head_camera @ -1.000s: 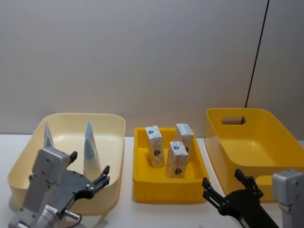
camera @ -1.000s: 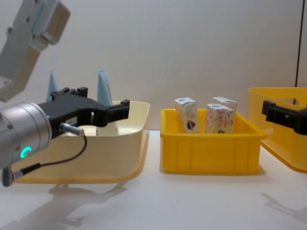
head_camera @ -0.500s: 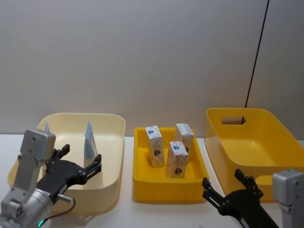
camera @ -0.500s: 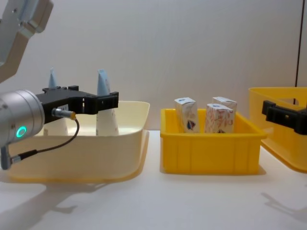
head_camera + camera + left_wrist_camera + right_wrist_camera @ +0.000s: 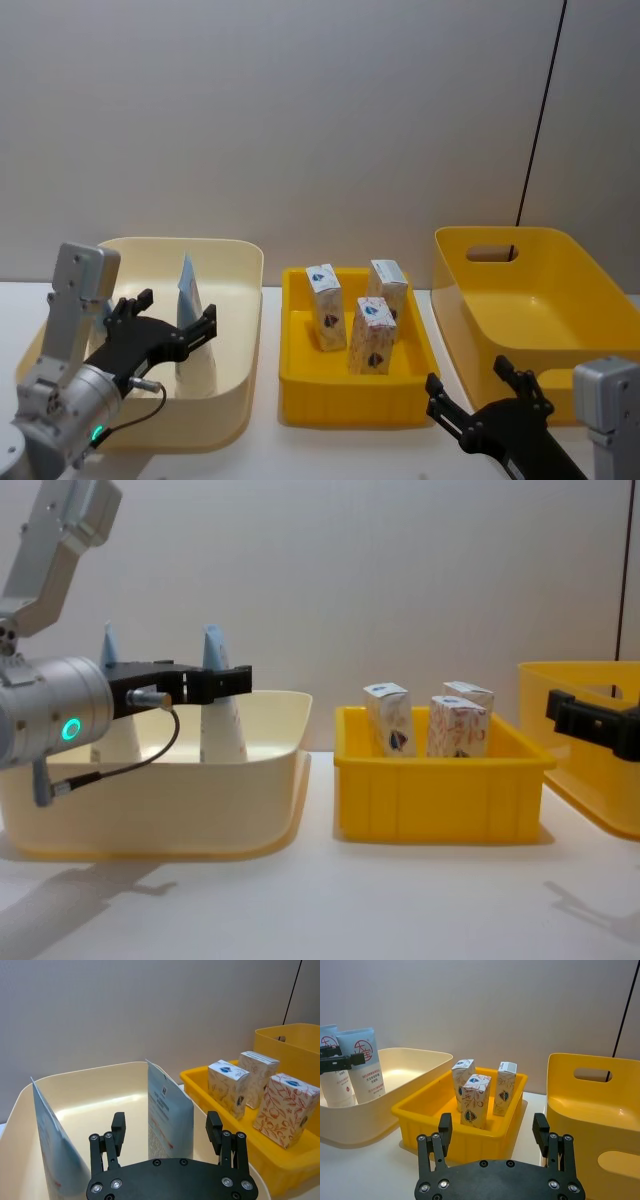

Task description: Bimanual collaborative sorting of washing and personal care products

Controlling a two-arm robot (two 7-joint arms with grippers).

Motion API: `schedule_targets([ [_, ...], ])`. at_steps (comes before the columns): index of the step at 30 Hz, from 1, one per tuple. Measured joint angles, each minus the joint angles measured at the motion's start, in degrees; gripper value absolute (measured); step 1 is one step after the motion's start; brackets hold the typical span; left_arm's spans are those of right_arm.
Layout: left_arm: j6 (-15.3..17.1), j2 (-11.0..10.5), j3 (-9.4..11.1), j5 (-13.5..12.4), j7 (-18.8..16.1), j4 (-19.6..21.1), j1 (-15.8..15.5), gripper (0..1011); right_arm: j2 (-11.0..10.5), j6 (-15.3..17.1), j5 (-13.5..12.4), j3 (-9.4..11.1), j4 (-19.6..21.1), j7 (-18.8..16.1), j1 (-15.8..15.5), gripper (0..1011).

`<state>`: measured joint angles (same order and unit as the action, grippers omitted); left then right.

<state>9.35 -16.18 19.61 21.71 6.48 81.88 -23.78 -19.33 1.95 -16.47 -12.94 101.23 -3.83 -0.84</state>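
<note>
Two light-blue tubes stand upright in the cream bin [image 5: 248, 262], one to the right [image 5: 170, 1115] [image 5: 226, 730] and one to the left [image 5: 54, 1145] [image 5: 110, 742]. My left gripper [image 5: 177, 309] [image 5: 166, 1124] is open, level above the bin, its fingers either side of the right tube's near face without touching it. Three white cartons [image 5: 325, 293] [image 5: 388, 285] [image 5: 372, 335] stand in the small yellow tray [image 5: 300, 385]. My right gripper [image 5: 466, 376] [image 5: 492, 1123] hangs open, low in front of the tray and the right-hand bin, holding nothing.
A deep yellow bin [image 5: 560, 300] with a handle slot stands at the right with nothing in it. A black cable [image 5: 540, 120] runs down the wall behind it. White table surface lies open in front of the three containers.
My left gripper has moved forward and leftward over the cream bin, closing in on the right tube. The right arm, the tubes and the cartons have not moved.
</note>
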Motion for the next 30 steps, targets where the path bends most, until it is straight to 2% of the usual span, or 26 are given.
schedule_targets([
  [8, 0.1, 1.6, 0.1, -0.2, 0.4, -3.6, -2.8, 1003, 0.0, 0.0, 0.0, 0.0, 0.0, 0.0, 0.0, 1001],
  [14, 0.1, 2.2, 0.2, -0.3, 0.5, -4.9, -3.9, 906, 0.0, 0.0, 0.0, 0.0, 0.0, 0.0, 0.0, 1001],
  [20, 0.2, 2.7, 0.2, -0.4, 0.6, -6.0, -4.7, 728, 0.0, 0.0, 0.0, 0.0, 0.0, 0.0, 0.0, 1001],
  [23, 0.2, 2.8, 0.2, -0.5, 0.7, -6.3, -4.9, 603, 0.0, 0.0, 0.0, 0.0, 0.0, 0.0, 0.0, 1001],
  [27, 0.2, 3.0, 0.3, -0.5, 0.7, -6.6, -5.1, 501, 0.0, 0.0, 0.0, 0.0, 0.0, 0.0, 0.0, 1001],
  [28, 0.1, 3.0, 0.3, -0.5, 0.7, -6.6, -5.2, 441, 0.0, 0.0, 0.0, 0.0, 0.0, 0.0, 0.0, 1001],
  [30, 0.1, 3.0, 0.3, -0.5, 0.7, -6.7, -5.2, 382, 0.0, 0.0, 0.0, 0.0, 0.0, 0.0, 0.0, 1001],
])
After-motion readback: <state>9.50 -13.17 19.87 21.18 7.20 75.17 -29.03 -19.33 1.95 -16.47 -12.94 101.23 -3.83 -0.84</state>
